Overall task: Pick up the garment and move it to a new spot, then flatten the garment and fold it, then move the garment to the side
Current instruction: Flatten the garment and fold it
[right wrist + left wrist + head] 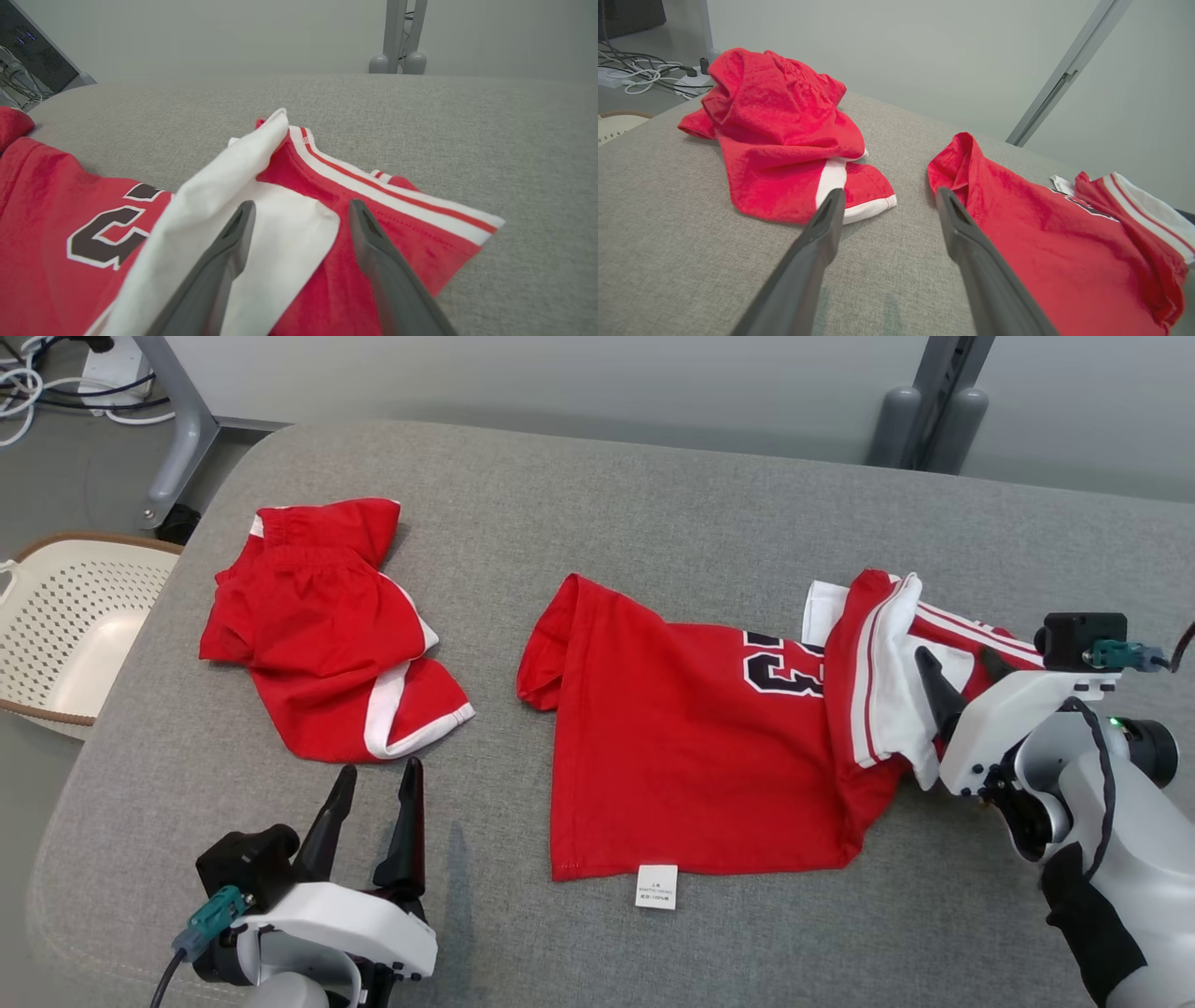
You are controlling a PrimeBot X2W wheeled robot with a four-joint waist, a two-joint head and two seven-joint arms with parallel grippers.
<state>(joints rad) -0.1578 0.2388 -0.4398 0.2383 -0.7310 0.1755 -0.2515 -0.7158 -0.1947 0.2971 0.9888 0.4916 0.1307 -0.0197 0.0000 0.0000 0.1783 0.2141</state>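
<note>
While the right gripper (pixel 958 661) is hovering, fingers apart, the jersey (pixel 691 756) is looking light and limp, likely pinchable at its striped right edge (pixel 397 198).

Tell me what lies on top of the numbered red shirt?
Its own folded-over flap, red with white stripes, covers the shirt at its right end, hiding part of the black number.

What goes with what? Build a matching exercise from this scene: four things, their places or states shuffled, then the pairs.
Things
1. red shorts
2. jersey
3. basket
4. right tool

Places or states
a. off the grey pad, beside its left edge
b. open, over the jersey's white-striped end
c. crumpled on the pad's left part
d. spread mid-pad, white label at its near hem

Pairs: 1-c, 2-d, 3-a, 4-b
</note>
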